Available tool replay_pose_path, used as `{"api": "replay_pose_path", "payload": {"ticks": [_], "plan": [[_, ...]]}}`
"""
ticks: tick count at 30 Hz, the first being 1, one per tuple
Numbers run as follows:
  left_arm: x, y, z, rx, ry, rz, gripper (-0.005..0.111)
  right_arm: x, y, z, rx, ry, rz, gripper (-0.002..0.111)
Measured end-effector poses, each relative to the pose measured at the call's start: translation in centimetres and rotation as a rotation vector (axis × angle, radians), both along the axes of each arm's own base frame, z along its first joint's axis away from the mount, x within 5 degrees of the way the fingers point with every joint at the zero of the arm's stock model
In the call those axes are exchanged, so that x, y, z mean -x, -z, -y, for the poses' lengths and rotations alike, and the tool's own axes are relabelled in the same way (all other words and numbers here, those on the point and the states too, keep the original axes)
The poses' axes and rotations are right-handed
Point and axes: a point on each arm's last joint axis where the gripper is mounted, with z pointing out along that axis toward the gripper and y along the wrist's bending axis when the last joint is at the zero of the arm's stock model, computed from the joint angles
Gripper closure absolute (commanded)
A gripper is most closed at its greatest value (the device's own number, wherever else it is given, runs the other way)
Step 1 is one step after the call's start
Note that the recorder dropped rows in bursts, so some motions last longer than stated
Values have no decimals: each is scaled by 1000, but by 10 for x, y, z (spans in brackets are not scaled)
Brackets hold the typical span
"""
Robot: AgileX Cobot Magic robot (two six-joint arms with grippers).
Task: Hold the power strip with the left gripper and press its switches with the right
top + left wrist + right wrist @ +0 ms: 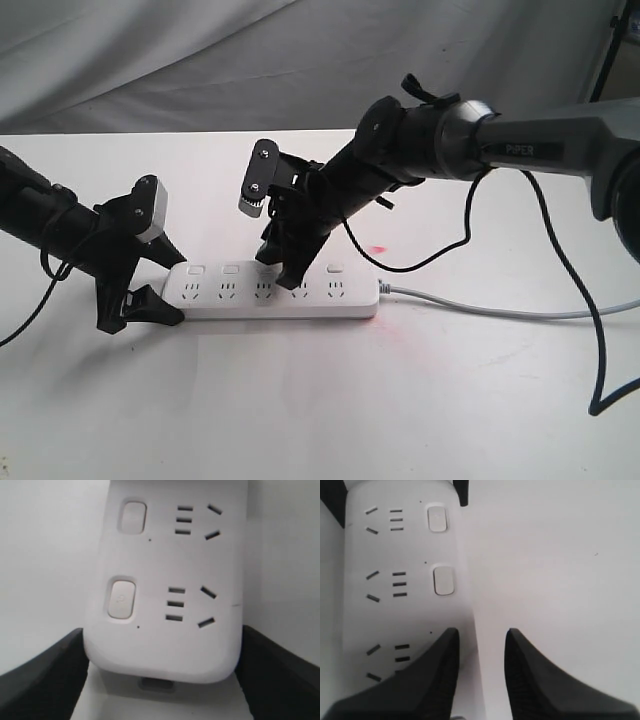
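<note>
A long flat white plastic power strip with rounded ends [345, 300] lies flat on the white desk [300, 400], near the middle of it. Its grey cable [480, 306] runs off from the right end across the desk. The slim black left gripper with a white block [170, 290] reaches in low at the strip's left end. In the left wrist view its fingers [45, 680] sit against the two long sides of that rounded end, clamped on it.

The bulky black right gripper [290, 278] comes down steeply from the thick black-and-grey arm, with a black cable [600, 330] looping beneath. Its fingers [435, 680] stand a little apart, with nothing between them. One tip lies over the strip's back edge, where the third of the small white square switches [231, 269] would sit, counting from the held end. The other hangs over bare desk just beside the strip. Whether the tip is pressing down, I cannot tell.
</note>
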Motion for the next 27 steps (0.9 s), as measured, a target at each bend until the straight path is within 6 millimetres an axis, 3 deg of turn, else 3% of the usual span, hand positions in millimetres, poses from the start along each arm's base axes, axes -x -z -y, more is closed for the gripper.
{"api": "replay_pose_path", "payload": {"ticks": [27], "plan": [[0,0,0,0,0,0,42,-1,8,-1,-19,23,-19,78]]}}
